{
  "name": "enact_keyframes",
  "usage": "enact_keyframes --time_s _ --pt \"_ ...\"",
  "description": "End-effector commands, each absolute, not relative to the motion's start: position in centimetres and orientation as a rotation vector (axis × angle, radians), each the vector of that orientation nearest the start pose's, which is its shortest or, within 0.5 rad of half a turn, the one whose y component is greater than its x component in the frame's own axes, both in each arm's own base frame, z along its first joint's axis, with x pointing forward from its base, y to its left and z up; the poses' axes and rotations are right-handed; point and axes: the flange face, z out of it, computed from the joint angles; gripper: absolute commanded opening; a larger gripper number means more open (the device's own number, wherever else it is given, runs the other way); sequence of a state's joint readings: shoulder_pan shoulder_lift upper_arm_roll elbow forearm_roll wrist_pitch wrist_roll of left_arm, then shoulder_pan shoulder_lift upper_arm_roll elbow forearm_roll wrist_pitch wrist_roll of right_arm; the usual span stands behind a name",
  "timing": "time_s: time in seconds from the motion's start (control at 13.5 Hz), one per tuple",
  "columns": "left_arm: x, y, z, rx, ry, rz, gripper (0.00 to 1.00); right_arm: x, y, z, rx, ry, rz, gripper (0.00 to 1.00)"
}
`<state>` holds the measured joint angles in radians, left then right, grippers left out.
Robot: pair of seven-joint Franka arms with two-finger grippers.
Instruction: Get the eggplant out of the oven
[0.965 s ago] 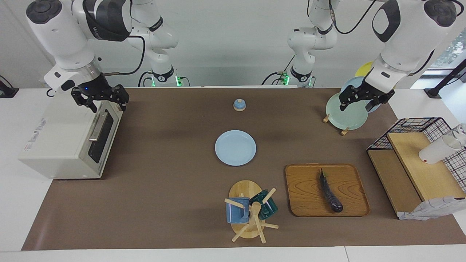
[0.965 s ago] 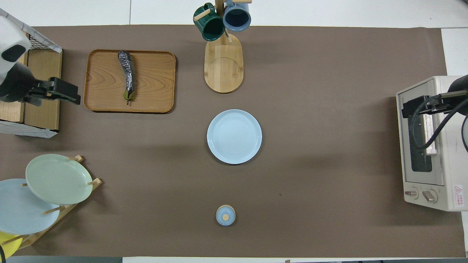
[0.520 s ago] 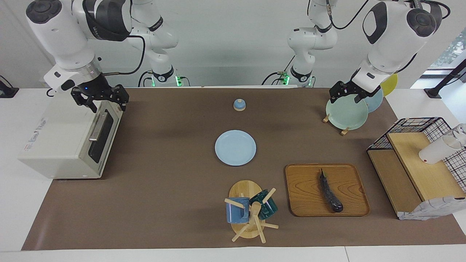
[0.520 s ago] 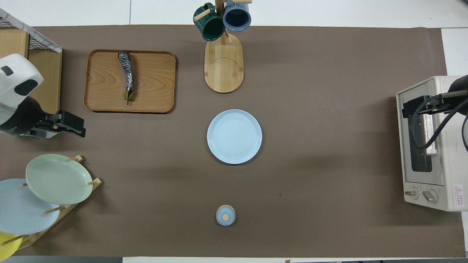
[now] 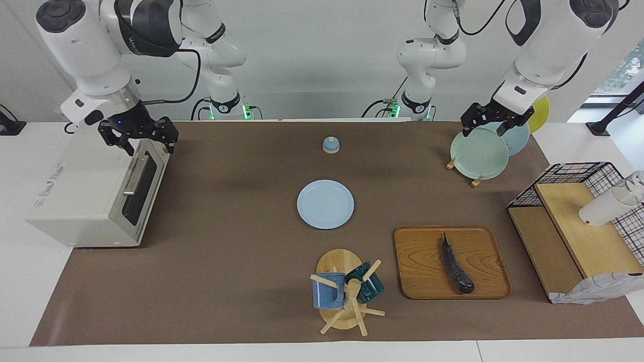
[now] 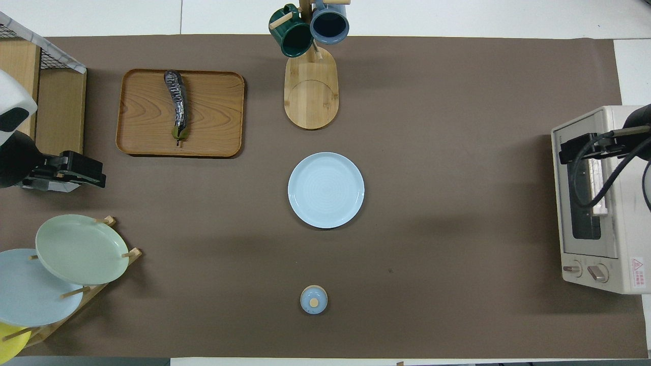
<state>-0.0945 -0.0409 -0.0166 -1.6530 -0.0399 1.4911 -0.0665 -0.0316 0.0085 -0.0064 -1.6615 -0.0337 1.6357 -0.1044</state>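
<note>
The dark purple eggplant (image 5: 455, 265) lies on a wooden tray (image 5: 422, 271) toward the left arm's end of the table; it also shows in the overhead view (image 6: 176, 101). The cream-white oven (image 5: 85, 196) stands at the right arm's end, its dark glass door shut, and shows in the overhead view (image 6: 615, 198). My right gripper (image 5: 146, 145) hangs open and empty over the oven's top front edge. My left gripper (image 5: 483, 129) is open and empty, up in the air beside the plate rack (image 5: 478, 153).
A light blue plate (image 5: 325, 204) lies mid-table. A mug tree (image 5: 347, 294) with two mugs stands beside the tray. A small blue knobbed lid (image 5: 330, 145) sits near the robots. A black wire-and-wood shelf rack (image 5: 578, 226) holds a white cup (image 5: 604, 207).
My left gripper has drawn back from the tray side toward the robots and kept about the same height, beside the plate rack. The right arm, eggplant and oven have not moved.
</note>
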Motion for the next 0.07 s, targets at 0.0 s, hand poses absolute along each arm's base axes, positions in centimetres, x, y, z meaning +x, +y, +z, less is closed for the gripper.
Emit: enact_keyframes --time_s 0.0 --pt "52.35 -6.03 60.40 -3.138 0.046 0.206 1.00 55.68 -2.42 58.72 -3.149 -0.083 0.052 1.00"
